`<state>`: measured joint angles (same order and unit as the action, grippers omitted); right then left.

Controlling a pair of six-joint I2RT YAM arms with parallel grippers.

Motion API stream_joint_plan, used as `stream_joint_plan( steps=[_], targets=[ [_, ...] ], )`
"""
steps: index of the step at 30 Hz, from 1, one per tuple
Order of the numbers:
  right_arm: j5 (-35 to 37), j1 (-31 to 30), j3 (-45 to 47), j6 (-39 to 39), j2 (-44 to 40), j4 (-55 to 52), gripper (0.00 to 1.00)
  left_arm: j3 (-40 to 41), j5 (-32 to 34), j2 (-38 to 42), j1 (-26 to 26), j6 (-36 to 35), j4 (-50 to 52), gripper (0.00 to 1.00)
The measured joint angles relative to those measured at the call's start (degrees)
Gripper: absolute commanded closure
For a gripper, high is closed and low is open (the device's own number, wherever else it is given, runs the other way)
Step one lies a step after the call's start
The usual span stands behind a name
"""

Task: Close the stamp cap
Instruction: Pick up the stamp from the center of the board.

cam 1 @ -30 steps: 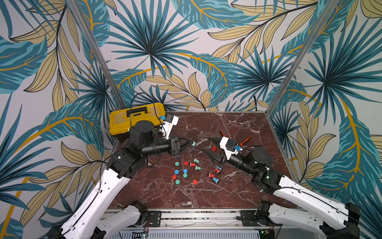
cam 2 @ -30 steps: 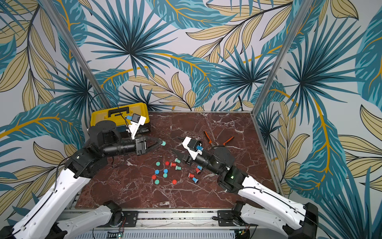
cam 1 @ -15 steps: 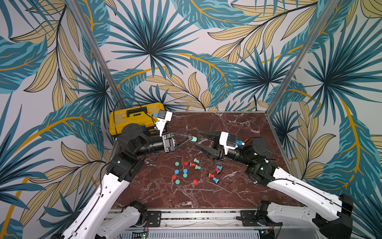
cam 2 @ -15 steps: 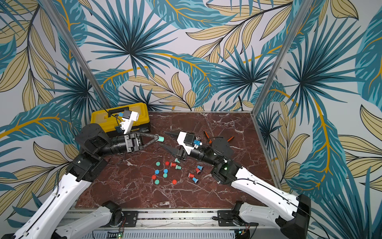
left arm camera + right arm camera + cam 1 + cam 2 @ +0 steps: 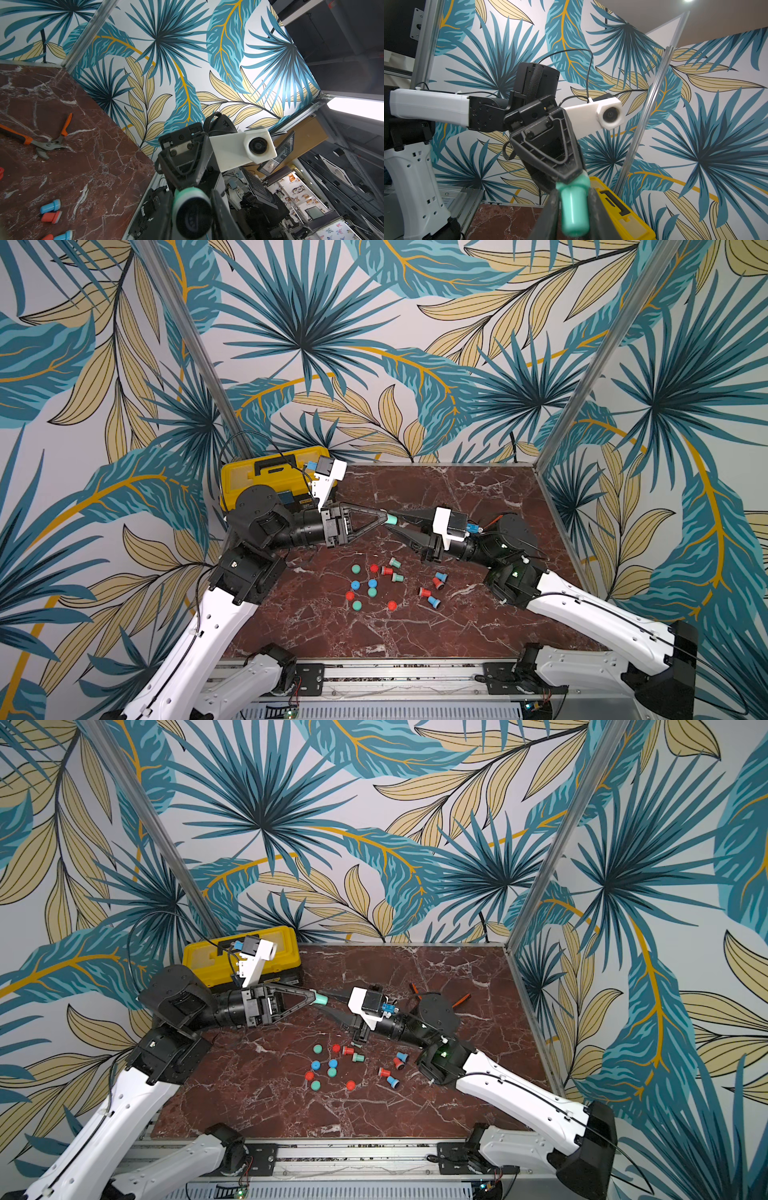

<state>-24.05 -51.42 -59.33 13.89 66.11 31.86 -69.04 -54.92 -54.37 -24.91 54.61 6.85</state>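
Note:
A teal stamp [image 5: 391,518] hangs in the air above the middle of the marble table [image 5: 457,489]. My left gripper [image 5: 384,517] is shut on its wide end. In the left wrist view the stamp [image 5: 182,192] shows its dark, uncovered face between the left fingers. My right gripper [image 5: 395,519] meets it from the other side. In the right wrist view its fingers are still part open around the stamp's slim handle [image 5: 574,207]. Loose dome caps in teal [image 5: 356,569], blue and red lie on the table below.
Several other stamps [image 5: 428,597] lie among the caps mid-table. A yellow toolbox [image 5: 266,477] stands at the back left, just behind the left arm. Orange-handled pliers [image 5: 41,141] lie on the table behind the right arm.
The right gripper rose a little, moved toward the left gripper and partly closed around the stamp's handle. The left arm raised the stamp to meet it.

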Motion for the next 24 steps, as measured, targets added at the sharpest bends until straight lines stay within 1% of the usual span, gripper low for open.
stream_joint_plan(
  steps=[3,9,13,20,24],
  targets=[
    [-0.1,0.0,-0.2,-0.2,0.4,0.4,0.74,0.0,0.0,0.0,0.0,0.2,-0.3,0.79],
    [-0.2,0.0,-0.8,-0.2,1.4,1.4,0.74,-0.2,0.0,0.1,0.2,0.3,-0.2,0.79],
    [-0.3,0.0,-0.9,-0.6,1.7,2.4,0.72,-0.4,0.0,0.3,0.2,0.4,-0.3,0.79],
    [-0.6,0.0,-0.9,-1.4,2.4,3.8,0.72,-0.4,0.5,0.8,0.2,0.3,-0.3,0.79],
    [-0.8,-0.1,-0.9,-2.0,2.4,4.1,0.76,-0.4,0.5,0.8,0.2,0.4,-0.3,0.79]
  ],
)
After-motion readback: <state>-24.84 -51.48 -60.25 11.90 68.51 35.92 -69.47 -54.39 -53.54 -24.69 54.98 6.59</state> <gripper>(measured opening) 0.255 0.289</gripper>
